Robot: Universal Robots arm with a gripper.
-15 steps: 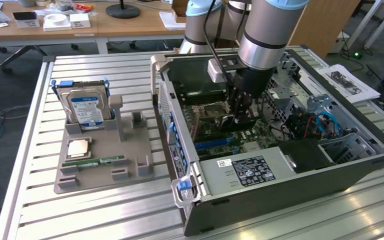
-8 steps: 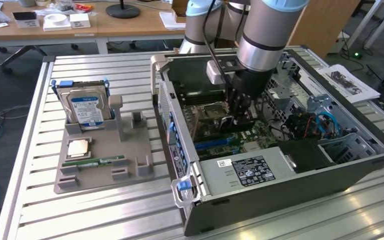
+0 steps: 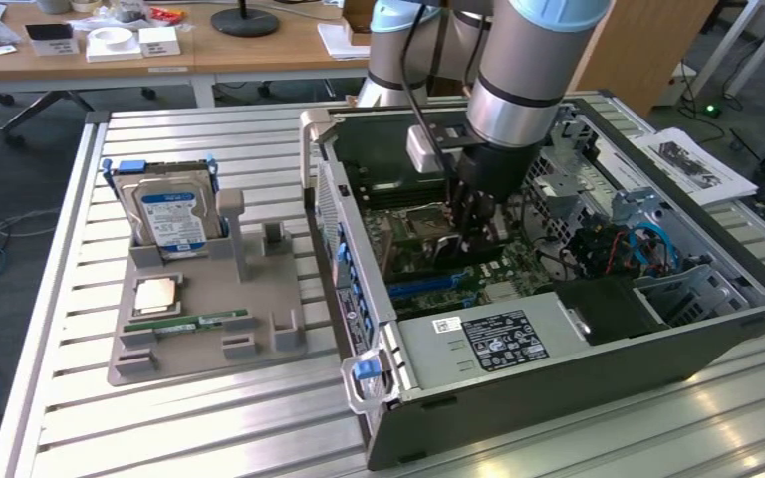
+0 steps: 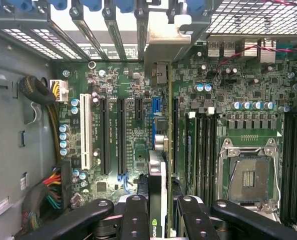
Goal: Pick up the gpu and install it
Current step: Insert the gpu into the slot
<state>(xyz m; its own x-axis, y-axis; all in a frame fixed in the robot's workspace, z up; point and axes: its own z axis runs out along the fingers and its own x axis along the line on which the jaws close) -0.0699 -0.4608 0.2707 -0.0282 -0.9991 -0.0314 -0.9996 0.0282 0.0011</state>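
Green motherboard [image 4: 133, 95] lines the open computer case [image 3: 701, 329] at the worktop's [image 3: 196, 428] exterior-view right edge. Inside, the gripper [image 4: 157, 207] is clenched on the gpu [image 4: 157, 175], which is held edge-on over the long black slots [image 4: 121, 135]. The CPU socket [image 4: 248, 175] and a cable bundle [image 4: 48, 187] flank it. By the opposite edge, a grey holder [image 3: 196, 344] carries the hard drive [image 3: 170, 214] and the memory stick [image 3: 203, 321].

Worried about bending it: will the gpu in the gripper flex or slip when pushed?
Probably stiff: the gpu stands straight, edge-on, in the gripper. It is thin, so likely light. Gripped along one narrow edge, it may tilt if pushed unevenly.
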